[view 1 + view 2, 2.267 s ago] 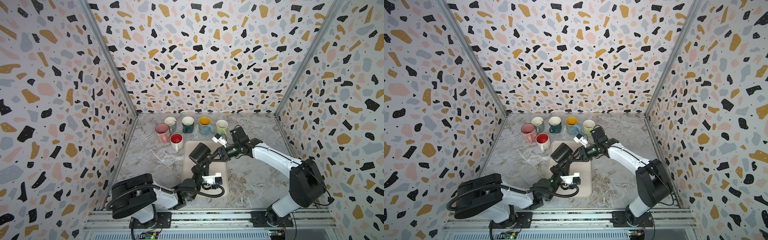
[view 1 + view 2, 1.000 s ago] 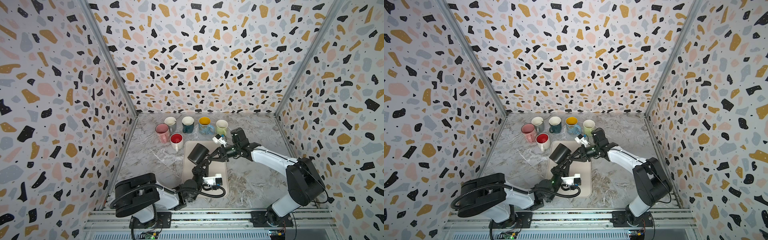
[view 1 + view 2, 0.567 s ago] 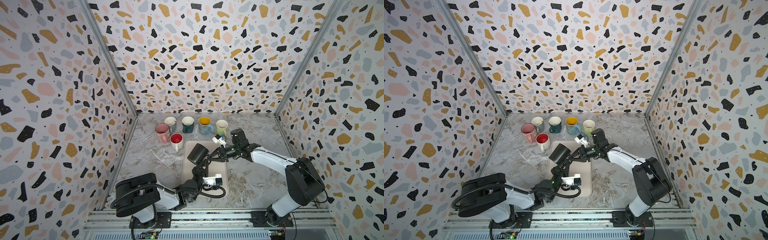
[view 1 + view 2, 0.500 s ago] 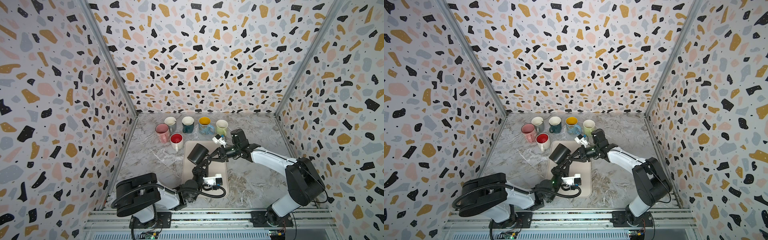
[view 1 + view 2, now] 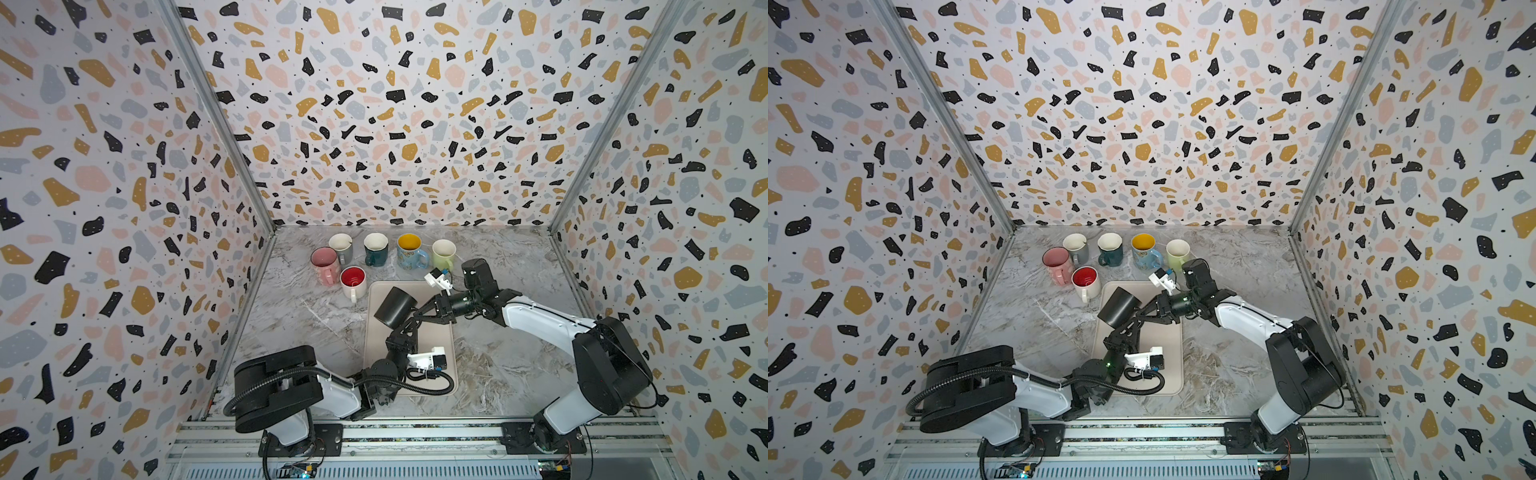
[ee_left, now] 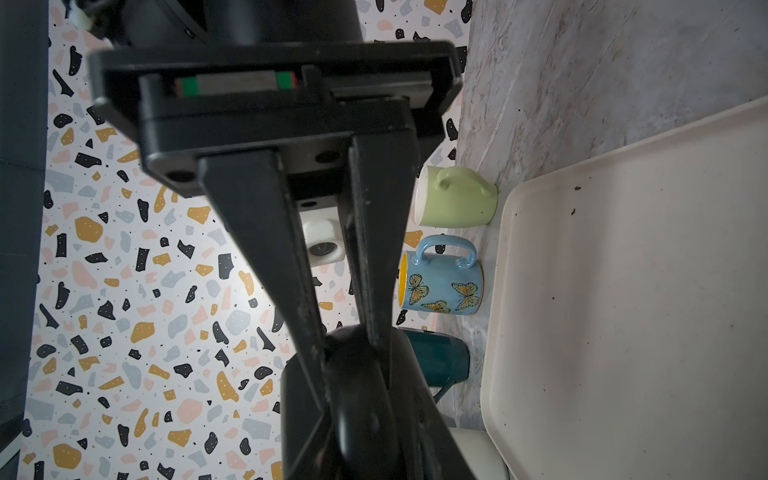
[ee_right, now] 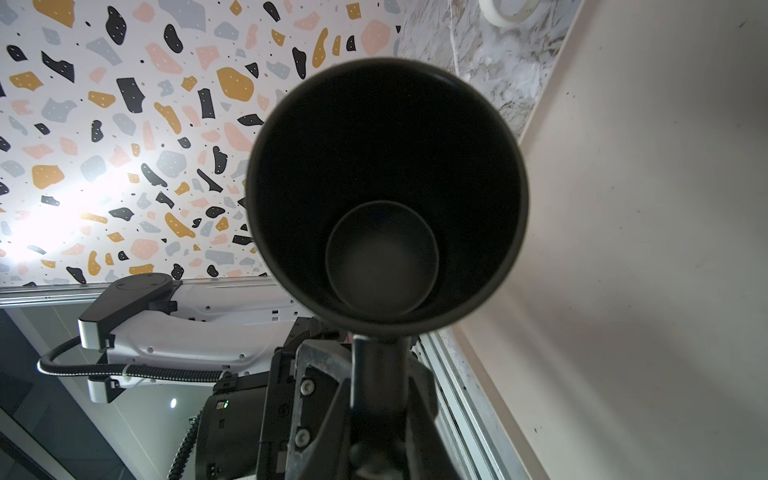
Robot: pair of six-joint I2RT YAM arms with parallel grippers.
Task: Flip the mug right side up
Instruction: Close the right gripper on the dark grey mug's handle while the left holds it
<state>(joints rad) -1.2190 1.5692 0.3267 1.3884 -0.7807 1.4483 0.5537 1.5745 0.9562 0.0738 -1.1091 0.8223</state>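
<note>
Left wrist view: your right gripper (image 6: 347, 341) clamps black mug (image 6: 365, 415) by the handle — to roll it upright; left gripper (image 5: 408, 325) jaws — can't tell

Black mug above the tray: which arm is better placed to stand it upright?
Right: the right pincer is shut on the black mug, tilted in air over the tray; whether the left pincer grips is unclear.

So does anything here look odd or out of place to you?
Only the black mug: it hangs tilted in the air over the beige tray, its mouth toward the right tool, which pinches its handle. The six mugs at the back stand upright. Nothing looks spilled or broken.
</note>
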